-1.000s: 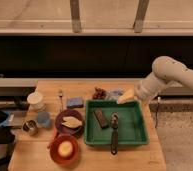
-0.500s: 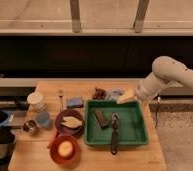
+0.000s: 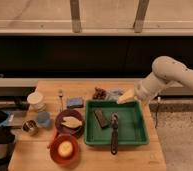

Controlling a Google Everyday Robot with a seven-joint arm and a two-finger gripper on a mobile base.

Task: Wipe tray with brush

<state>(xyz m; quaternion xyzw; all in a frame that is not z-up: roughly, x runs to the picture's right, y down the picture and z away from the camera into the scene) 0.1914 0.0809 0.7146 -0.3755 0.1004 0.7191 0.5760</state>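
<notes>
A large green tray (image 3: 135, 131) with raised sides sits on the right half of the wooden table. The black-handled brush (image 3: 114, 132) lies in it, head toward the middle and handle reaching over the tray's front rim. A short dark brown block (image 3: 101, 119) lies left of the brush inside the tray. My gripper (image 3: 124, 98) hangs over the tray's far edge, near its back right corner, at the end of the white arm coming in from the right. It is above and behind the brush, apart from it, holding nothing.
Left of the tray are a blue sponge (image 3: 75, 102), a fork (image 3: 60, 96), a dark plate with a pale item (image 3: 70, 122), a red bowl (image 3: 64, 148), a white cup (image 3: 36, 100), a blue cup (image 3: 43, 119) and a can (image 3: 30, 127). Dark fruit (image 3: 99, 93) lies behind the tray.
</notes>
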